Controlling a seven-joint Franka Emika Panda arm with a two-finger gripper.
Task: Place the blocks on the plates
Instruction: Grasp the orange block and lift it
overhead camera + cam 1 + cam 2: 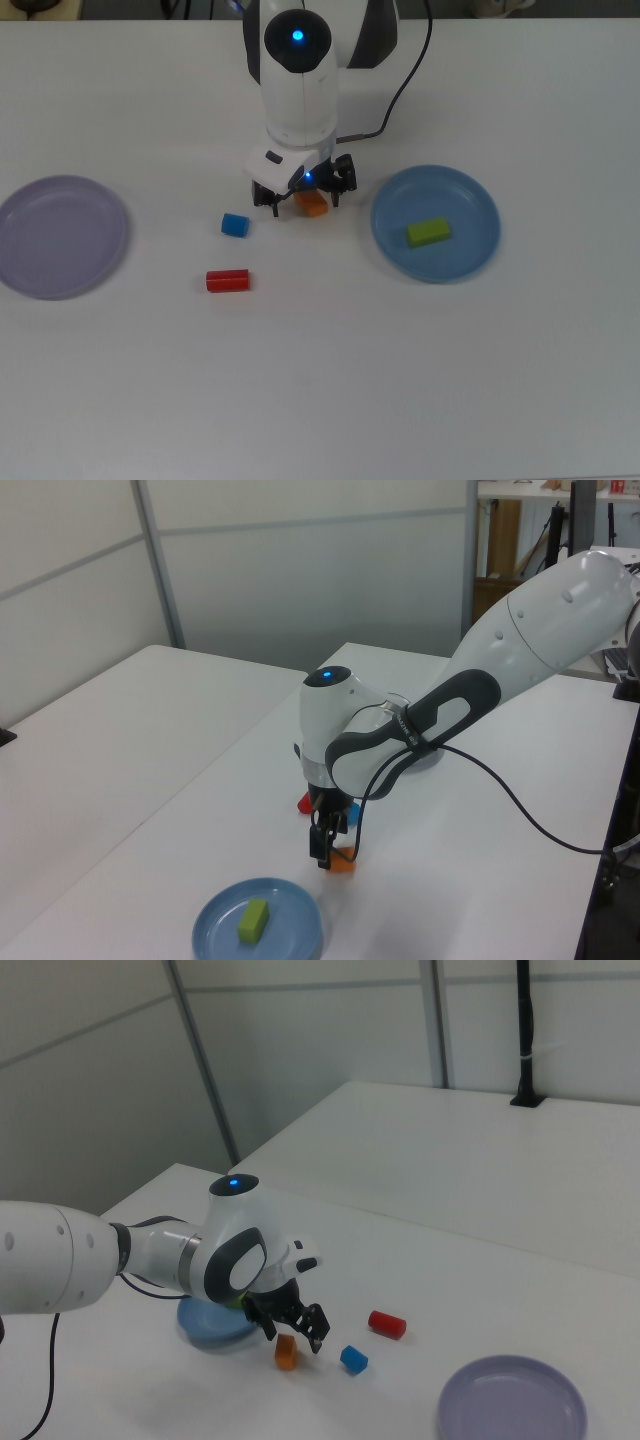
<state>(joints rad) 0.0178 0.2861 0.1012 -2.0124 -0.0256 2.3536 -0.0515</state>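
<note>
Our hand [299,199] is low over the orange block [314,204]; it is open and does not grip it. The green block [428,232] lies on the blue plate [470,196].

White table [400,380]; a black post [524,1035] stands, seemingly on it.

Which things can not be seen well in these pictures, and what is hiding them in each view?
- Orange block: top view, partly covered by the gripper; it is not gripped.
- Blue block and red block: left view, mostly behind the arm.
- Blue plate: right view, largely behind the arm; the green block on it barely shows there.
- Purple plate: top view, cut by the top view's left edge.
</note>
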